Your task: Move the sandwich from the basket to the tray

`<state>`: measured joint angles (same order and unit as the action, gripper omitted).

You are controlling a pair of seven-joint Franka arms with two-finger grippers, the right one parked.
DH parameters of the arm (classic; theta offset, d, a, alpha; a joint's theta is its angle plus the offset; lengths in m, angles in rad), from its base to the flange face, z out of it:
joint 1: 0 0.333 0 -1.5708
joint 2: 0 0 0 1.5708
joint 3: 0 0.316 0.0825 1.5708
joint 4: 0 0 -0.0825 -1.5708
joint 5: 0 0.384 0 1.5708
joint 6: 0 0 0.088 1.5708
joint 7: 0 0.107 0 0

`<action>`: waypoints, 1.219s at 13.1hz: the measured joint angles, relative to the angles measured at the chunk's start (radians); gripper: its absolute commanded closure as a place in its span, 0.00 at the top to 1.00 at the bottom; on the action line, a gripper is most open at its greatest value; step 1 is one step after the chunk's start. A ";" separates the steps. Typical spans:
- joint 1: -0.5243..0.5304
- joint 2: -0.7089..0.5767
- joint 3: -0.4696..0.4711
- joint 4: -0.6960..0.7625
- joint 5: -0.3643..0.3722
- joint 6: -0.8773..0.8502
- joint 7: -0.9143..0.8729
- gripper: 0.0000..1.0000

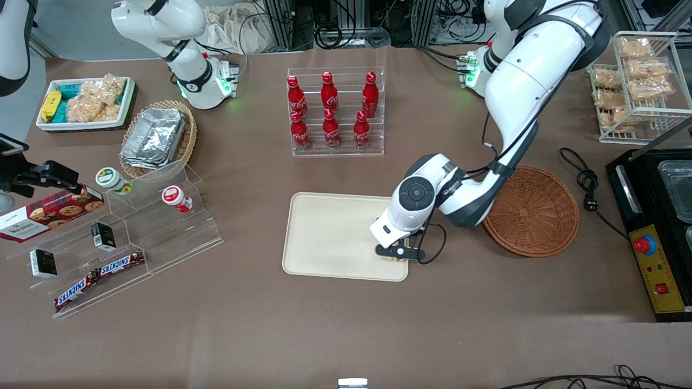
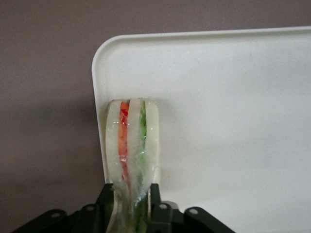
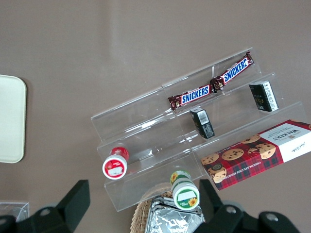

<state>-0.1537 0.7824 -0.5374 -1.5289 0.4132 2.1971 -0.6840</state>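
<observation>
Bright even overhead light; soft shadows; sharp focus throughout

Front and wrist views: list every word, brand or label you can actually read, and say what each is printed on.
"SNICKERS": two candy bars on the clear stepped display stand.
"WALKERS": red tartan cookie box.
Coca-Cola script, recognisable but hardly legible: six red bottles.
Unreadable: lids of the two small tubs, two small black boxes, the control box.
No text: the sandwich in the gripper over the tray, the basket.
</observation>
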 measured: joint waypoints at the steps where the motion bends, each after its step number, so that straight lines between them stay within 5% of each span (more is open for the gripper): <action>1: 0.000 0.000 0.000 0.005 0.000 -0.001 -0.011 0.99; 10: 0.041 -0.199 0.002 0.058 -0.047 -0.227 -0.018 0.98; 13: 0.130 -0.281 0.004 0.059 -0.141 -0.377 0.182 0.99; 16: 0.223 -0.371 0.009 0.059 -0.158 -0.559 0.401 0.99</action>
<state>0.0697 0.4112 -0.5289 -1.4698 0.2551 1.6376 -0.2832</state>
